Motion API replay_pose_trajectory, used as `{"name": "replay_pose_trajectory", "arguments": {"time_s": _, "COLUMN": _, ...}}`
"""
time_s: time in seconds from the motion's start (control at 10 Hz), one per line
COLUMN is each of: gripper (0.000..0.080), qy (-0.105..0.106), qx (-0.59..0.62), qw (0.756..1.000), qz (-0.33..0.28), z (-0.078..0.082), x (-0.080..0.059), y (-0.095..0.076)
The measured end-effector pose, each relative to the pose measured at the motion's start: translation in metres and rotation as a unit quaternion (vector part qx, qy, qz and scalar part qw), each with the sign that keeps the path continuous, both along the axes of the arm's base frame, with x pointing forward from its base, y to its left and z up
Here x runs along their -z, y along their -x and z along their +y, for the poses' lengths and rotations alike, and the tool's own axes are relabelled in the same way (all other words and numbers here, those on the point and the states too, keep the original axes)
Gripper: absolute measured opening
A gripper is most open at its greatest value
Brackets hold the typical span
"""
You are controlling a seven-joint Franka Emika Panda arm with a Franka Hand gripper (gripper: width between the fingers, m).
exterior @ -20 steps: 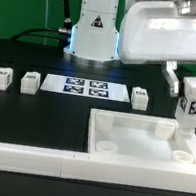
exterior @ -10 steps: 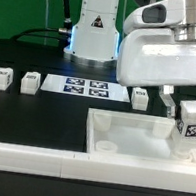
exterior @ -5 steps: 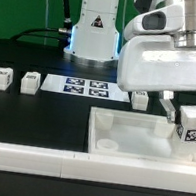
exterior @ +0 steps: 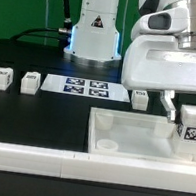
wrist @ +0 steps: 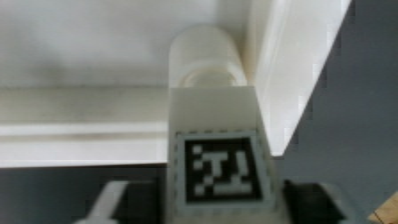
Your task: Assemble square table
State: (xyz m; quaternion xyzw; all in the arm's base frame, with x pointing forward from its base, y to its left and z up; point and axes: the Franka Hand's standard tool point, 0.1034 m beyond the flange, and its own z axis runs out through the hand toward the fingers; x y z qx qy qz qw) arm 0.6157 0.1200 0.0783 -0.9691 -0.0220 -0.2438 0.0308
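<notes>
Slab (exterior: pixel 131 133) lies open in the middle; a leg block (exterior: pixel 191 125) blocks one corner, apparently tight against the rim

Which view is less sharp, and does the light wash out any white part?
Wrist view: soft all over, though the tag on the leg is legible; the slab is washed to plain white. Exterior view: sharper; the white arm glares, with little surface detail.

Bright, even lighting is noted; exterior-view whites are overexposed at two o'clock, and the leg block (wrist: pixel 217 150) is blurred close-up.
</notes>
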Motion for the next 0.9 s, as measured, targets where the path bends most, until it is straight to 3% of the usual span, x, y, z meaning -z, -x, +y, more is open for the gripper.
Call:
{"name": "replay_pose_trajectory", "arguments": {"time_s": 0.1, "gripper": 0.0502, "qy": 0.000, "qx": 0.000, "qw": 1.000, "qz": 0.000, "z": 0.0000, "x": 0.0000, "y": 0.0000}}
{"name": "replay_pose_trajectory", "arguments": {"time_s": 0.2, "gripper": 0.0502, "qy": 0.000, "qx": -0.001, "qw": 1.000, "qz": 0.000, "z": 0.0001, "x": 0.0000, "y": 0.0000}}
{"name": "replay_pose_trajectory", "arguments": {"time_s": 0.3, "gripper": 0.0622, "qy": 0.001, "qx": -0.002, "qw": 1.000, "qz": 0.000, "z": 0.0002, "x": 0.0000, "y": 0.0000}}
{"name": "replay_pose_trajectory", "arguments": {"time_s": 0.9, "gripper": 0.0649, "qy": 0.004, "qx": -0.007, "qw": 1.000, "qz": -0.001, "z": 0.0002, "x": 0.0000, "y": 0.0000}}
